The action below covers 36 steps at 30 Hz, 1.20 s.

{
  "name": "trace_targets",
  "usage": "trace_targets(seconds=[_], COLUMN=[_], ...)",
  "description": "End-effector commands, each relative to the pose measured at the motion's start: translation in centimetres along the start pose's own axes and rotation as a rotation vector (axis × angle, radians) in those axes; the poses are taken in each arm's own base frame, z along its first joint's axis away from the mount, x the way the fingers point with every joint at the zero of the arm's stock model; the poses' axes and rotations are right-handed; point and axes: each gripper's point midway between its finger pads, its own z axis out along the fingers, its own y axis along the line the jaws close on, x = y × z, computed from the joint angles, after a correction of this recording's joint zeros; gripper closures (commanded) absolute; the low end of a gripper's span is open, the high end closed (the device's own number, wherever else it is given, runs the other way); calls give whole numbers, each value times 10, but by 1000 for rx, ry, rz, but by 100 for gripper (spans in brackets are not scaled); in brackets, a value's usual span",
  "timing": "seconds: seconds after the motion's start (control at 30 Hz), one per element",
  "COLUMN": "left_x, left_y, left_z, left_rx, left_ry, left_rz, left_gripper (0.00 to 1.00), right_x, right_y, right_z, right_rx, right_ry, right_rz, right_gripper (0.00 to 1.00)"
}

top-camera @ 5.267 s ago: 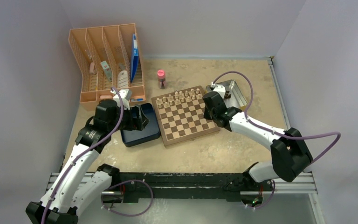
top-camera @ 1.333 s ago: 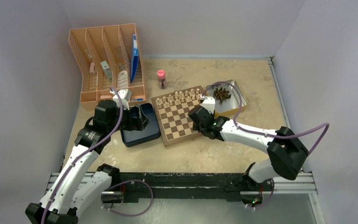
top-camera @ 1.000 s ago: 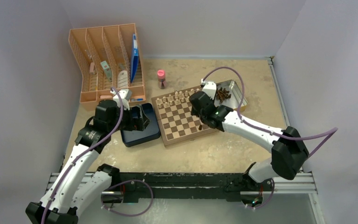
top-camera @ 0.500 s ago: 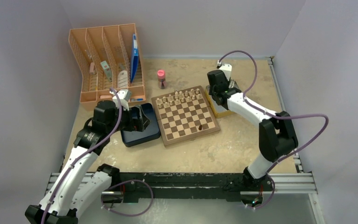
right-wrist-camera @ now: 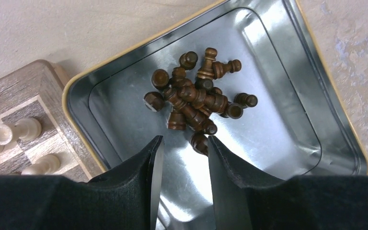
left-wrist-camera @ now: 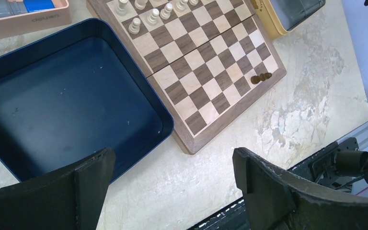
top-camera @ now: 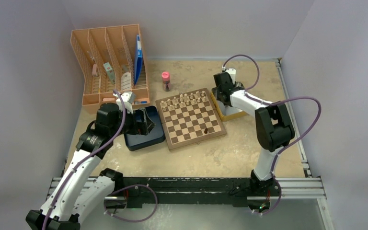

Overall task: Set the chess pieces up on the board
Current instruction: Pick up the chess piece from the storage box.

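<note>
Overhead, my right gripper (right-wrist-camera: 184, 143) hangs low above the tin (right-wrist-camera: 278, 57), which sits just off the far right corner of the board (top-camera: 191, 120). Its fingers stand partly apart and grip nothing. Just beyond the tips lies the heap of dark pieces (right-wrist-camera: 196, 98), jumbled on their sides on the tin's shiny floor, and the nearest one lies close by the right-hand fingertip. I cannot tell whether that tip touches it.

One more dark piece (top-camera: 205, 130) sits alone on the board, close to the near right corner and well apart from the heap. The pale pieces (top-camera: 184, 99) line the two far rows.

Across the table (top-camera: 230, 153), my left gripper (left-wrist-camera: 172, 153) hovers over the near edge of the blue box (left-wrist-camera: 52, 105), which lies just beside the board's left edge. Its fingers are spread wide and hold nothing. From that wrist, the box's inside shows bare and the lone dark piece is visible beyond it.
</note>
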Motion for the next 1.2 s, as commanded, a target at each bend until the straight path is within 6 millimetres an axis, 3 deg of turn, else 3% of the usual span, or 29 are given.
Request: trace_targets(seconds=[0.0,0.53,0.77,1.17], left_x=[-14,-13,-12,-11], left_y=[-7,-5,-4,-3], left_z=[-2,-1,0,2], left_rx=[31,24,20,14], left_ry=[-52,-47,-44,-37], left_rz=[22,19,17,14], left_gripper=[7,7,7,7], right_x=[-28,8,10,10], right_y=[-11,-8,-9,-10], right_z=[1,15,17,13], right_rx=[3,-55,-48,-46], right_ry=[-48,41,55,58], right_rz=[36,15,1,8], right_gripper=[58,59,58,67])
